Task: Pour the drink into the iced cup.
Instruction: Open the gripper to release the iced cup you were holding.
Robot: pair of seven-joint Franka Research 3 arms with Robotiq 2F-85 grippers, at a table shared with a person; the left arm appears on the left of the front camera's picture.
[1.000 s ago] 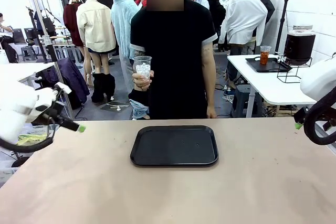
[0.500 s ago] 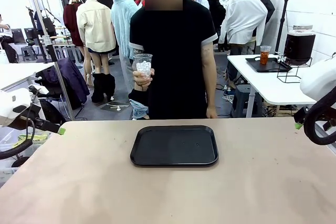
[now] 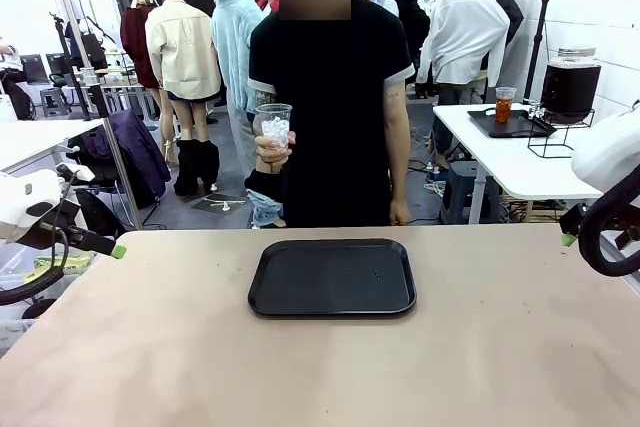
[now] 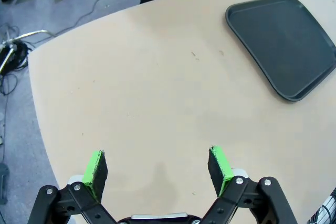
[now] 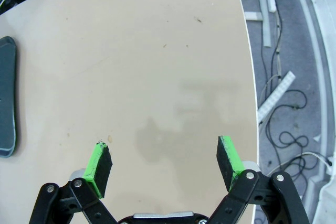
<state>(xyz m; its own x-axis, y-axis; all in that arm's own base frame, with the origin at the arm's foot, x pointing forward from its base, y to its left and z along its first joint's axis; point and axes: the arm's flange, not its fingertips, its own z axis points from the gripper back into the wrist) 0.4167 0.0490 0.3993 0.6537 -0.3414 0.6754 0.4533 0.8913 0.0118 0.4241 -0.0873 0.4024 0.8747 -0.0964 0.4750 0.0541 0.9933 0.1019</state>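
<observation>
Both my grippers, left [image 4: 157,169] and right [image 5: 164,163], hang with fingers wide over bare worktop [image 3: 320,367]; the person's iced cup [image 3: 272,127] stands upright beyond the tray [image 3: 332,277], nearer my left.

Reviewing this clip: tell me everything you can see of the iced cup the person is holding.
The iced cup is a clear plastic tumbler, slightly wider at the rim, with no lid or straw visible. White ice cubes sit in it, roughly up to the middle; no dark liquid shows inside. It stands upright in the air at chest height, gripped around its lower part by the person's hand, against a black shirt. It is beyond the table's far edge, above and left of the black tray, touching neither.
</observation>
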